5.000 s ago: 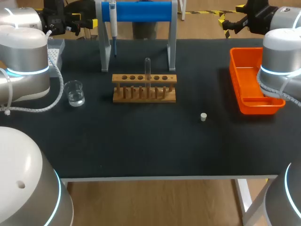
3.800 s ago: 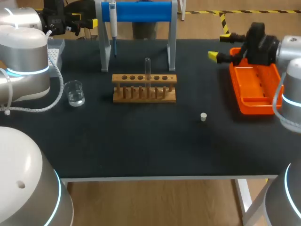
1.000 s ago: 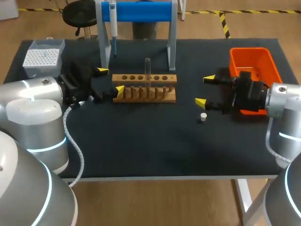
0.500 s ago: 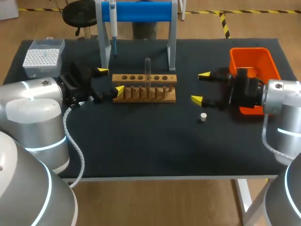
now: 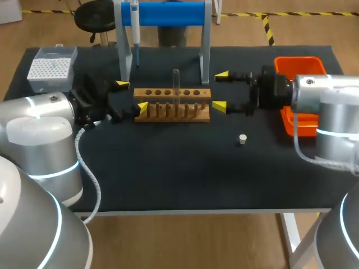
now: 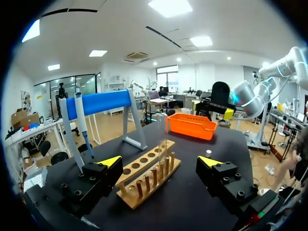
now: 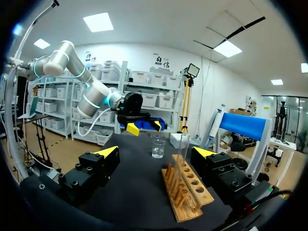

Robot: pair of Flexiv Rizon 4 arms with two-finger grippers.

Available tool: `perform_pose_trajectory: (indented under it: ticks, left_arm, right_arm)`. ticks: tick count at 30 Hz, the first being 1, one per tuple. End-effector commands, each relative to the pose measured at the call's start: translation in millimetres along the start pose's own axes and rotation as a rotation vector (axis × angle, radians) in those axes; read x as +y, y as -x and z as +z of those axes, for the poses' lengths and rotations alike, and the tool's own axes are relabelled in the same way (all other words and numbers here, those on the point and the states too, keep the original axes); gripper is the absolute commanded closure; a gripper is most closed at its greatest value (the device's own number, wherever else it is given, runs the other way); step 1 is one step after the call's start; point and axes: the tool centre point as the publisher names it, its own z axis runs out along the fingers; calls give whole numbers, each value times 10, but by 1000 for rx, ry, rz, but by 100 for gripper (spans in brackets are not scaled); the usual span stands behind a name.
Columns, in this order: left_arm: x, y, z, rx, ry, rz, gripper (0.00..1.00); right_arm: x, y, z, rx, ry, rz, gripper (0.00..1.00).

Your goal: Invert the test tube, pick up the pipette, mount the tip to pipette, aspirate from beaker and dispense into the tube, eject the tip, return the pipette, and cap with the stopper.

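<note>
Two grippers in play, both empty, fingers spread wide. Step in hand, as I judge it: the first one, inverting the test tube. Nothing past that looks begun.

Nearest me: bare table (image 5: 168, 174) up to the front edge, good open room. Small white stopper (image 5: 242, 139) lies alone there, toward my right, well apart from everything.

Middle: wooden rack (image 5: 168, 117) with the test tube (image 5: 176, 84) standing upright near the middle of the row, rounded end up. My left gripper (image 5: 130, 96) sits at the rack's left end, one finger behind it and one in front. Whether it touches the wood, cannot tell. My right gripper (image 5: 220, 89) is just beside the rack's right end, clear of the tube.

Next move, my judgement: right gripper goes in above the rack's top bar, closes on the upper glass, and lifts straight up before any turning. Left gripper could steady the rack.

Clearances: the right leg of the stand (image 5: 205, 50) is close behind the right gripper. The orange tray (image 5: 303, 67) lies by that arm's wrist. From the right wrist, the beaker (image 7: 158, 147) stands beyond the rack's far end, near my left gripper.

Far: pipette (image 5: 134, 28) hangs on the stand; tip box (image 5: 51, 67) at the far left corner.
</note>
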Motion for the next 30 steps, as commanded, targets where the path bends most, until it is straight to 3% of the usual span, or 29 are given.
perform_pose_trajectory:
  ticks: [1, 17, 30]
  left_arm:
    - [11, -14, 2, -6, -4, 1, 0]
    - [11, -14, 2, -6, -4, 1, 0]
    - [11, -14, 2, -6, -4, 1, 0]
  right_arm:
    - [-91, 218, 200, 172, 10, 14, 0]
    - [-247, 667, 744, 267, 25, 45, 0]
    - [-305, 754, 1012, 292, 37, 55, 0]
